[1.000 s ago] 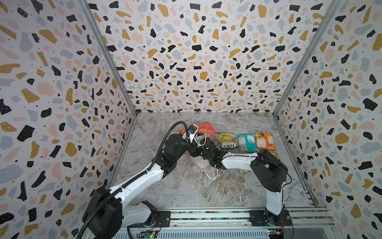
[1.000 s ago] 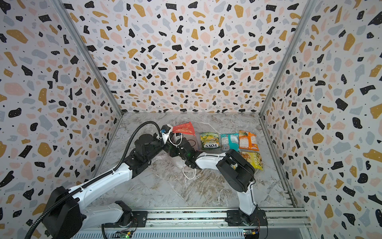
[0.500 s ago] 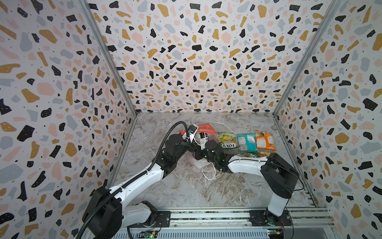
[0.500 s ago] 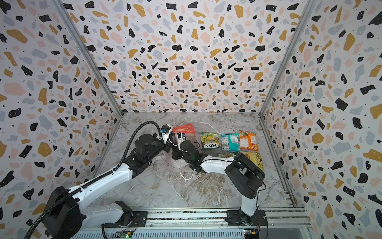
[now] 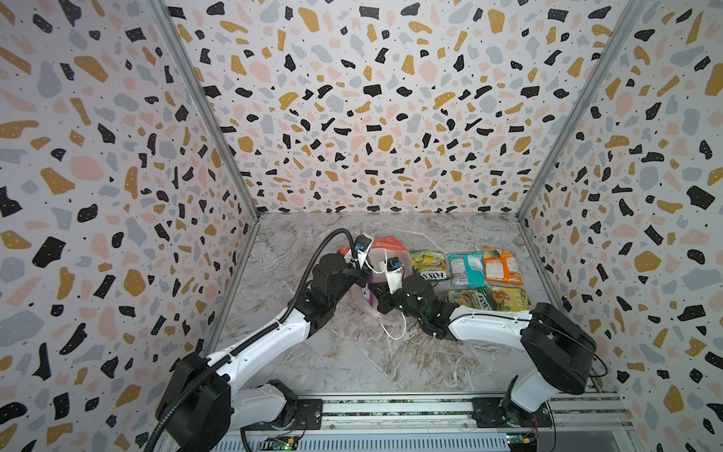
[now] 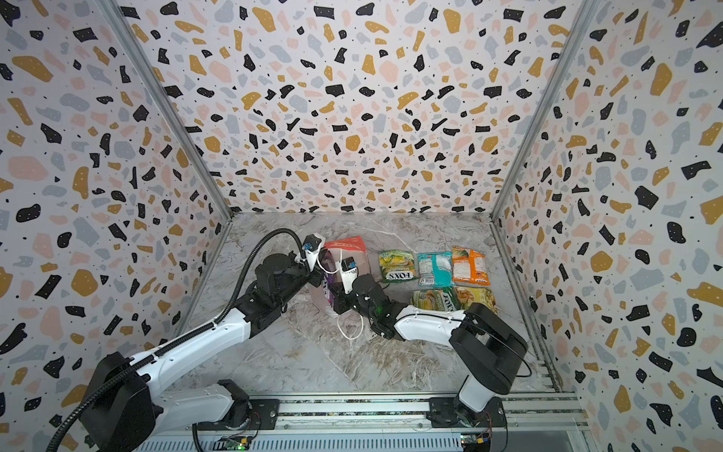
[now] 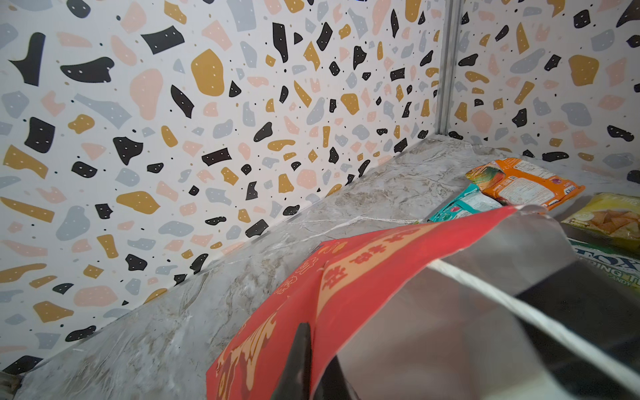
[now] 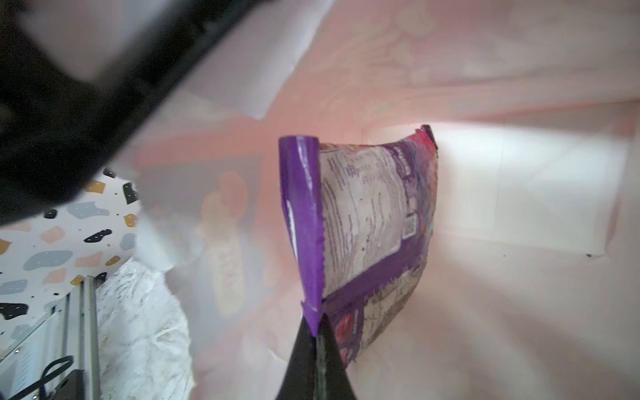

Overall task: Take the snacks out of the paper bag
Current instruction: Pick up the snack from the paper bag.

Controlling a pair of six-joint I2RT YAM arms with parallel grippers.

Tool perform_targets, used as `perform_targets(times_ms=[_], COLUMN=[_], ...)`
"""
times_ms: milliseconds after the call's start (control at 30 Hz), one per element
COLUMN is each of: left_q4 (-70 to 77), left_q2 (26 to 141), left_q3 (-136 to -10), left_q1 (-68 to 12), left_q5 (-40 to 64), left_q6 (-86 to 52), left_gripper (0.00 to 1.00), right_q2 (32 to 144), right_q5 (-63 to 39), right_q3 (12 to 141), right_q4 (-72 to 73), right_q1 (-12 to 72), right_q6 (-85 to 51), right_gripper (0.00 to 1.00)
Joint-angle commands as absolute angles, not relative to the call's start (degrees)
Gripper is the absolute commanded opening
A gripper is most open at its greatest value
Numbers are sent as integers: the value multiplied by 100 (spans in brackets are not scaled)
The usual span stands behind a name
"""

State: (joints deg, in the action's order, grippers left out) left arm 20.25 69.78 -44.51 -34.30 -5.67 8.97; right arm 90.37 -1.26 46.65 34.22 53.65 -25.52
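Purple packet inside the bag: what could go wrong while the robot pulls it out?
1. The right pincer pinches only the thin edge seal of the purple packet, so it may slip free.
2. The left pincer holds the paper bag by its rim alone; a tug could crease or drag it.
3. A white cord handle lies looped on the table beside the right arm and might snag.

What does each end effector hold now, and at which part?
The right end effector pinches the purple packet by a corner of its sealed edge, inside the paper bag. The left end effector grips the bag's rim.
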Motion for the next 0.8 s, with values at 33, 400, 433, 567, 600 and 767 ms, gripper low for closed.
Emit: perform_targets(times_ms=[33,400,433,567,600,767], left_q4=[2302,2168,2154,2153,2117,1925], left_q2=[6960,6994,7004,7087,7129,7250], left_q3=[-4517,-4647,-4674,-4745,-4792,-5056], left_q1=[-3445,-3445,-3445,-3445,-3445,-3445], left_q5=[-829,-1308,-1339,-1375,-1409,-1389], left_q6=[775,640,636,599,576,541], left_gripper=[0,0,0,0,0,0], right_q2=[8306,7019,6869,6360,6241,5703], right_q5=[-264,-898,-854,-787,-763,-691], right_q3=[4316,3603,3546,3245,3180,3137], right_q4=[4102,4443,4420,4509,4546,4490], right_q1=[5414,5493,5530,5559,5563,5590], right_q6=[-2565,-2275,-2197,-2076,-2060,-1986], right_gripper=[0,0,0,0,0,0])
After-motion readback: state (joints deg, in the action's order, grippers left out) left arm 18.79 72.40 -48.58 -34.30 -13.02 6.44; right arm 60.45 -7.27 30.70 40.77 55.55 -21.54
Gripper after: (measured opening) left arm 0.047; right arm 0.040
